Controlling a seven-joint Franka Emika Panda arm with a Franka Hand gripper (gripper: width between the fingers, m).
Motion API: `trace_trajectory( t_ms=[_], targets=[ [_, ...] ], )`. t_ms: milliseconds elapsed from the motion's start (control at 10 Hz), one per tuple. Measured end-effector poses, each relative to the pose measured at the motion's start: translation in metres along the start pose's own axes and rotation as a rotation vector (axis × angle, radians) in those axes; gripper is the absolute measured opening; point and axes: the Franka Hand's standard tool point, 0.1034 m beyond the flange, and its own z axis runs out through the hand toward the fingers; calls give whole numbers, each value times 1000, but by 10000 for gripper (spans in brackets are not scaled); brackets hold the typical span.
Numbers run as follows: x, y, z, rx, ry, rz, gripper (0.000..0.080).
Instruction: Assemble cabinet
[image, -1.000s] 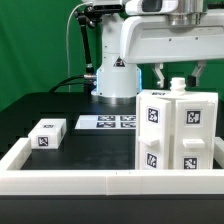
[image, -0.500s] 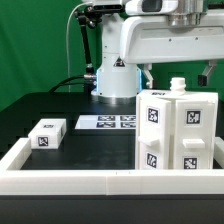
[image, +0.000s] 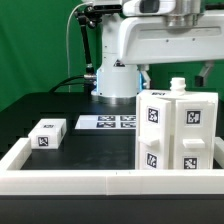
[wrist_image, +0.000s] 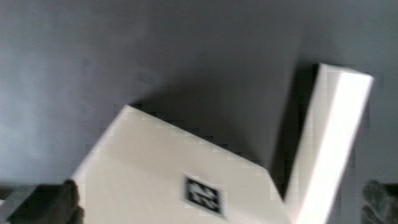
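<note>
The cabinet (image: 180, 135) is a white box with marker tags, standing upright at the exterior view's right with a small white knob (image: 178, 86) on top. A smaller white block (image: 47, 134) with a tag lies at the exterior view's left. My gripper (image: 176, 68) hangs open and empty above the cabinet, clear of it. In the wrist view the gripper (wrist_image: 210, 206) looks down on the cabinet's white top (wrist_image: 178, 170) and one tag (wrist_image: 205, 195). A dark fingertip shows on each side, one (wrist_image: 43, 206) at the edge of the picture.
The marker board (image: 107, 122) lies flat at the back centre, before the robot base (image: 115, 80). A long low white border frame (image: 70, 180) runs along the front and up the exterior view's left side. The table (image: 90, 145) is black.
The gripper has opened above the cabinet's top; its fingers now stand wider apart below the hand. The cabinet and the small block have not moved.
</note>
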Motion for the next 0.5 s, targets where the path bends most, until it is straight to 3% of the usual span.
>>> trace_trajectory(
  t_ms=[200, 400, 500],
  targets=[
    [-27, 32, 7, -13, 6, 10, 796],
    [-45, 56, 14, -27, 19, 0, 796],
    [-45, 57, 14, -27, 18, 9, 796]
  ],
)
